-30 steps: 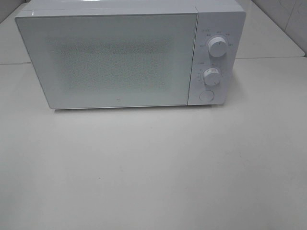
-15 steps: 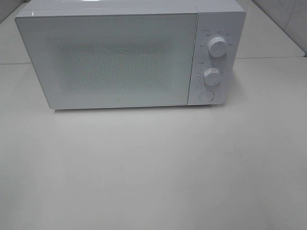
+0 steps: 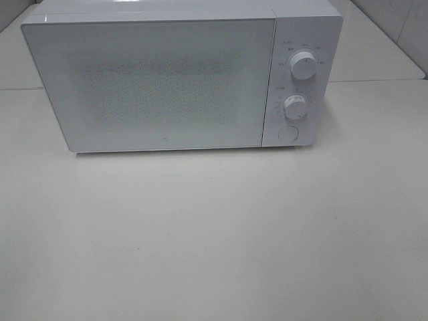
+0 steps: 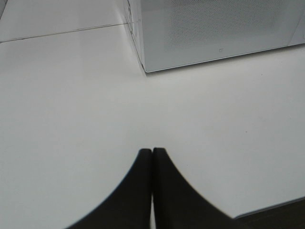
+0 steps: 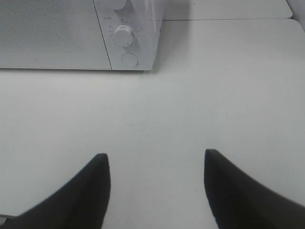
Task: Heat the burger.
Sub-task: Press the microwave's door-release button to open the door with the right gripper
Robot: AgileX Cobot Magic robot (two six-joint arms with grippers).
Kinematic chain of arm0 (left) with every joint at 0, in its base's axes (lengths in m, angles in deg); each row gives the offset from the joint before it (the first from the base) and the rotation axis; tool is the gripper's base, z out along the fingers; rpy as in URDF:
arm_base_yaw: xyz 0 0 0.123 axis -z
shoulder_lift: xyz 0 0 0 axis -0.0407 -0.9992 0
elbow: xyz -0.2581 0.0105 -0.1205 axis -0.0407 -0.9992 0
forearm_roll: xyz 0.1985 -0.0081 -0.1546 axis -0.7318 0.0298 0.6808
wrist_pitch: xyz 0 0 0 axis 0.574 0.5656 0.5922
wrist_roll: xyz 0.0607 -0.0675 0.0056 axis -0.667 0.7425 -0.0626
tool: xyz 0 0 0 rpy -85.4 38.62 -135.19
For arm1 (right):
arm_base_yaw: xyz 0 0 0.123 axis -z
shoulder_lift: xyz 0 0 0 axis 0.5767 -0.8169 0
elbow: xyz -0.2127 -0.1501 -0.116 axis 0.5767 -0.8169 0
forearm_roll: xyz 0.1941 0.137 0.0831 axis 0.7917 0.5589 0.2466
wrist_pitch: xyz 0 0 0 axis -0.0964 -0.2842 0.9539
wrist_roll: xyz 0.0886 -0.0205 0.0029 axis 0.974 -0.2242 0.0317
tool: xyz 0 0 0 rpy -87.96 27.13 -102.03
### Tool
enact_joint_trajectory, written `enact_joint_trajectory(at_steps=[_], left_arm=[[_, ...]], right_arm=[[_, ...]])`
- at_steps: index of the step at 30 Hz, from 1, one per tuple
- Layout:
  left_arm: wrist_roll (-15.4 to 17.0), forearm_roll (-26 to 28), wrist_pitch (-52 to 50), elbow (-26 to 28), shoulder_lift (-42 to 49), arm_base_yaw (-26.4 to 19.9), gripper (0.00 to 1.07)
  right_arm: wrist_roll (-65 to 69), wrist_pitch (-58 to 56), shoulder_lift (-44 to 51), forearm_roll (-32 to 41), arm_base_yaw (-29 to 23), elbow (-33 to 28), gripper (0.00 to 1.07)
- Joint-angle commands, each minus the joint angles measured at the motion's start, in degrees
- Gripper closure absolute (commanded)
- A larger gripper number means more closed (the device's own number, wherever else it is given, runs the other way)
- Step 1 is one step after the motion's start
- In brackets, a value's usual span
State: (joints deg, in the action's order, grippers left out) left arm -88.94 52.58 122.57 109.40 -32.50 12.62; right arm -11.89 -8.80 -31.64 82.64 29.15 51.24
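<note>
Three views, one still scene.

From high up: shows a white microwave (image 3: 180,80) at twelve o'clock on a pale table (image 3: 214,234), with its door (image 3: 154,83) shut and a speckled window too clouded to see through. Carries an upper knob (image 3: 304,65) and a lower knob (image 3: 295,106) down its three o'clock side, with a round button (image 3: 287,134) at six o'clock of the lower one. Leaves both arms to the wrist views.

From the left wrist: catches the left gripper (image 4: 152,151), black fingers (image 4: 138,191) pressed tip to tip, closed on nothing, over bare table. Takes in the microwave's nine o'clock bottom corner and a strip of door, not the controls.

From the right wrist: catches the right gripper (image 5: 156,153), fingers (image 5: 95,181) spread wide with only table between them. Takes in the lower knob, the button and the microwave's three o'clock side wall, all hidden from the left wrist.

Cannot tell where the burger is from any view.

Against the high views of a second and half a second ago: no change, with the same shut door and the knobs as before.
</note>
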Motion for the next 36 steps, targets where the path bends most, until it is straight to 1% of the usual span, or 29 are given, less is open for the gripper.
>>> enact_joint_trajectory(at_steps=[1,10,14,15,18,20,21,26,27,28,29,31,32,33,34,35,36], left_arm=[[0.06,0.11,-0.92,-0.11,1.09,-0.11,1.06],[0.06,0.11,-0.92,-0.11,1.09,-0.11,1.06],[0.06,0.11,-0.92,-0.11,1.09,-0.11,1.06],[0.06,0.11,-0.92,-0.11,1.09,-0.11,1.06],[0.06,0.11,-0.92,-0.11,1.09,-0.11,1.06],[0.06,0.11,-0.92,-0.11,1.15,-0.11,1.06],[0.06,0.11,-0.92,-0.11,1.15,-0.11,1.06],[0.0,0.11,-0.92,-0.11,1.15,-0.11,1.06],[0.0,0.11,-0.92,-0.11,1.15,-0.11,1.06],[0.0,0.11,-0.92,-0.11,1.15,-0.11,1.06],[0.0,0.11,-0.92,-0.11,1.15,-0.11,1.06],[0.0,0.11,-0.92,-0.11,1.15,-0.11,1.06],[0.0,0.11,-0.92,-0.11,1.15,-0.11,1.06],[0.0,0.11,-0.92,-0.11,1.15,-0.11,1.06],[0.0,0.11,-0.92,-0.11,1.15,-0.11,1.06],[0.0,0.11,-0.92,-0.11,1.15,-0.11,1.06],[0.0,0.11,-0.92,-0.11,1.15,-0.11,1.06]], right_arm=[[-0.34,0.63,1.49,0.06,0.17,-0.17,0.51],[-0.34,0.86,1.49,0.0,0.17,-0.17,0.51],[-0.29,2.06,-1.89,0.0,0.17,0.69,0.51],[-0.29,3.09,-4.18,0.0,0.17,1.03,0.51],[-0.29,3.67,-5.61,-0.06,0.17,1.2,0.51],[-0.46,7.85,-11.06,-0.23,0.17,1.32,0.51],[-0.46,7.85,-11.06,-0.23,0.17,1.32,0.51],[-0.8,17.48,-18.51,-0.29,0.17,0.86,0.52],[-0.8,17.48,-18.51,-0.29,0.17,0.86,0.52],[-0.8,20.45,-21.26,-0.46,0.17,0.86,0.53],[-0.8,20.45,-21.26,-0.46,0.17,0.86,0.53],[-0.8,24.06,-25.27,-0.46,0.17,0.86,0.57],[-0.8,24.06,-25.27,-0.46,0.17,0.86,0.57],[-0.8,26.18,-27.9,-0.46,0.17,0.86,0.61],[-0.8,26.18,-27.9,-0.46,0.17,0.86,0.61],[-0.8,27.39,-29.28,-0.46,0.17,0.86,0.63],[-0.8,29.91,-32.09,-0.46,0.17,0.86,0.69]])
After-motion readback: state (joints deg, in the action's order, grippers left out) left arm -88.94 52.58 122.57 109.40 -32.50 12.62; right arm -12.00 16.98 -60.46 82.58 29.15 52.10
